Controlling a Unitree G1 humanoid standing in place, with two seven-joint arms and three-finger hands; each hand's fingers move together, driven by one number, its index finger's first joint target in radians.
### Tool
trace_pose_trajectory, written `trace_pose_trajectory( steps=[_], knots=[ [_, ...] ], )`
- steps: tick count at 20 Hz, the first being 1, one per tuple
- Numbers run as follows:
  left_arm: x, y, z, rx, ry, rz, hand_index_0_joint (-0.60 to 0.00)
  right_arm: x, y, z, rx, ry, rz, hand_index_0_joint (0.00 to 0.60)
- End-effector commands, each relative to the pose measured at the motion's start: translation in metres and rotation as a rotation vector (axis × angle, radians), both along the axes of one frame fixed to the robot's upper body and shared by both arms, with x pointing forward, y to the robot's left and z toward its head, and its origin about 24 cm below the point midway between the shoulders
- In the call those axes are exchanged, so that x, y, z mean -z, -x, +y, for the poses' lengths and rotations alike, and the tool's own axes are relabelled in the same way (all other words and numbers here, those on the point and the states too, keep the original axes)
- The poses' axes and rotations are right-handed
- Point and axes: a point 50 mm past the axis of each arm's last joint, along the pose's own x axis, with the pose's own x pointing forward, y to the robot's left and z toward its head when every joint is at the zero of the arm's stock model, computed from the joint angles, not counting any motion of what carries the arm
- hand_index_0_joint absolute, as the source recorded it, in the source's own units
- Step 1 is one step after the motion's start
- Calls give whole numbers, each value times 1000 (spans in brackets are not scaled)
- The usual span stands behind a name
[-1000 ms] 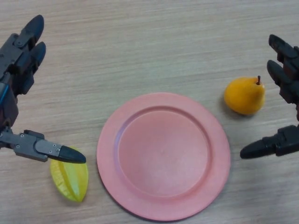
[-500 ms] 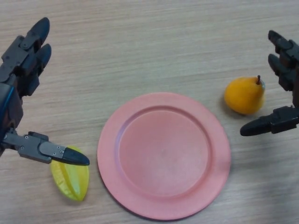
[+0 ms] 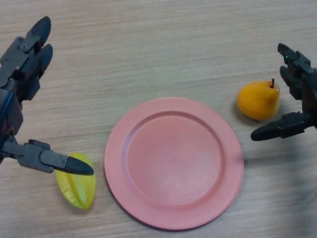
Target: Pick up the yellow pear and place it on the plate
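The yellow-orange pear [image 3: 257,100] with a dark stem lies on the wooden table, just right of the pink plate [image 3: 174,162]. My right hand [image 3: 298,84] is open at the right edge, its fingers above and right of the pear and its thumb below it, apart from the fruit. The plate holds nothing. At the left edge my left hand [image 3: 20,74] is open and idle, its thumb reaching over a yellow starfruit.
A yellow starfruit [image 3: 77,184] lies at the lower left, close to the plate's left rim and partly under my left thumb. Bare wooden table [image 3: 148,44] stretches across the far side.
My right hand has moved down and leftward, closing in around the pear. The left hand has barely shifted. Pear, plate and starfruit stay in place.
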Motion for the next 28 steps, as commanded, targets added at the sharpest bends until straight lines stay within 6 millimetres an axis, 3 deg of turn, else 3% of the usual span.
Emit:
trace_pose_trajectory(
  steps=[1, 13, 15, 16, 18, 23, 28],
  knots=[
    [-33, 13, 9, -58, -56, -243, 0, -56, -10, -10, 10, 30, -299, 0],
    [-34, 24, 15, -67, -41, -223, 0, -36, -22, 11, 2, -26, -216, 0],
    [-35, 25, 16, -73, -36, -227, 0, -33, -22, 14, -1, -41, -201, 199],
    [-35, 25, 16, -75, -30, -226, 0, -33, -23, 14, 3, -55, -190, 349],
    [-34, 28, 17, -82, -24, -217, 0, -36, -25, 13, 35, -106, -191, 581],
    [-34, 28, 21, -103, -33, -200, 0, -43, -25, 1, 139, -203, -197, 600],
    [-36, 26, 21, -88, -8, -181, 0, -71, -20, -5, 171, -231, -317, 600]
  ],
)
